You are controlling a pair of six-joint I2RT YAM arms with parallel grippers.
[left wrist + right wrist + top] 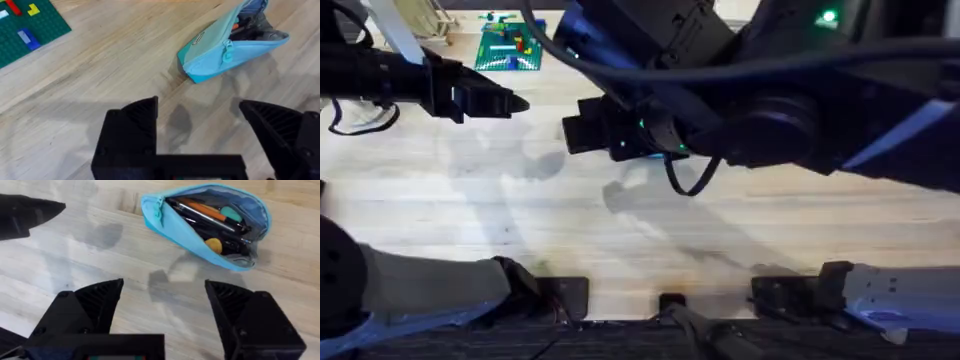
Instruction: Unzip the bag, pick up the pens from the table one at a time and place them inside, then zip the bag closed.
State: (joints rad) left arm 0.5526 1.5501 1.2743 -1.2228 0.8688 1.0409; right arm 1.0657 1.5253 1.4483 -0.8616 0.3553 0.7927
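Bag lay on desk w/ zip open, pens already inside, so only zipping looked left. Both end effectors, left & right, hung wide, empty, bag at approx. 12 o'clock.

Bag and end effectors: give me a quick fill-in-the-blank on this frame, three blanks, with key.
1. The bag lies on the table with its zipper ____.
2. The pens are ____ the bag.
3. Both the left end effector and the right end effector have their jaws ____.

Missing words: open; inside; open
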